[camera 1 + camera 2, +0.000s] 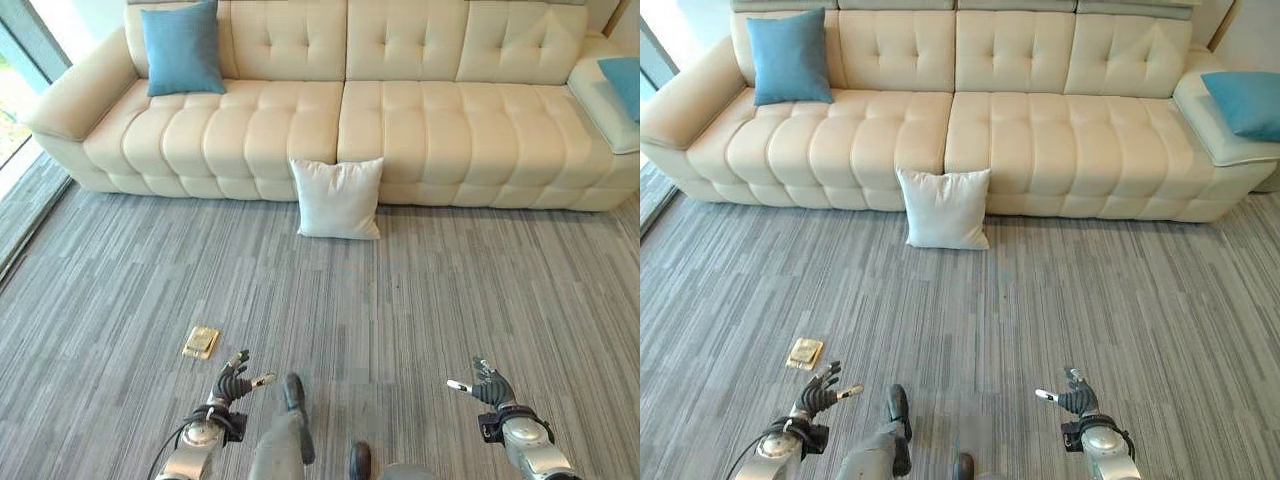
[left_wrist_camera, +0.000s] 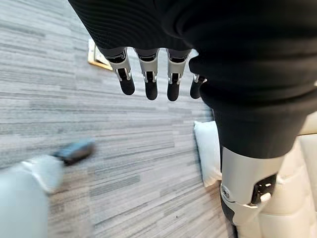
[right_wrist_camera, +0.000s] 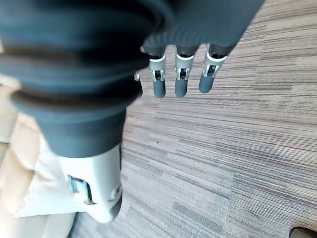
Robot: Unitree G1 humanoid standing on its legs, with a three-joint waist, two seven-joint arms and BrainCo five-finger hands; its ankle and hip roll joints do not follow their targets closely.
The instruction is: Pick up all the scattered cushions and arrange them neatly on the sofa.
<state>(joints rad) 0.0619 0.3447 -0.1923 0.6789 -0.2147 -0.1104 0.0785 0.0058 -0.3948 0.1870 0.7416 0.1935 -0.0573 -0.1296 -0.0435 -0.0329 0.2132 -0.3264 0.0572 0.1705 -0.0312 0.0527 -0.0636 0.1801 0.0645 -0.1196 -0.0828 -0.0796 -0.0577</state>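
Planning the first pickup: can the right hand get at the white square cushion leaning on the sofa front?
Probably not yet: the white square cushion sits well beyond the open right hand, though bare grey carpet between leaves the way free.

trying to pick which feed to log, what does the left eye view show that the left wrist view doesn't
Left eye view alone: the whole cream sofa, a blue cushion upright at its left end, another blue cushion on its right end, and the right robot hand, open, high over the carpet.

Left wrist view alone: the left robot hand from close, fingers straight, holding nothing.

Both: the white cushion on the carpet against the sofa front, and a small tan item on the floor.
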